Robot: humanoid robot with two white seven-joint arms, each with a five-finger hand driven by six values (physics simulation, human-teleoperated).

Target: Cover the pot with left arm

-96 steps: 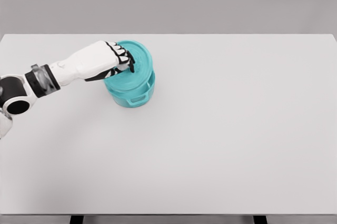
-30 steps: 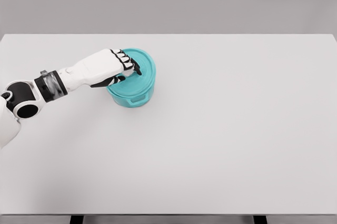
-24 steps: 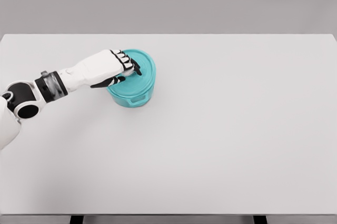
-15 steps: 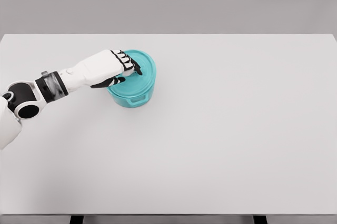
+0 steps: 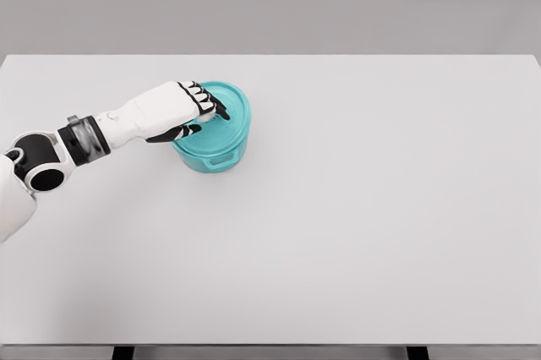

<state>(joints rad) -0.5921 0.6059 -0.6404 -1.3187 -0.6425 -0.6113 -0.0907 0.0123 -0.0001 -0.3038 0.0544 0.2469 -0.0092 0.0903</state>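
The left hand (image 5: 188, 106) reaches in from the picture's left edge and lies over the near-left part of the lid (image 5: 226, 111), its fingers curled around what seems to be the lid's knob, though the hand hides the knob itself, so the grip is a fair reading, not a certainty. The lid sits directly under and just right of the hand, not yet flat on the pot (image 5: 213, 152), its far side still tilted up above the pot's rim. The pot stands on the white table (image 5: 380, 208), left of the middle and toward the far edge, and only this arm is near it; the right arm does not show. Both pieces are the same teal, the lid a smooth shallow disc, the pot a short round body with a small loop handle facing the camera. Judging by the tilt, the covering is not quite done, and what remains is to let the lid settle onto the rim, then loosen the fingers and lift straight up, without dragging the lid sideways.
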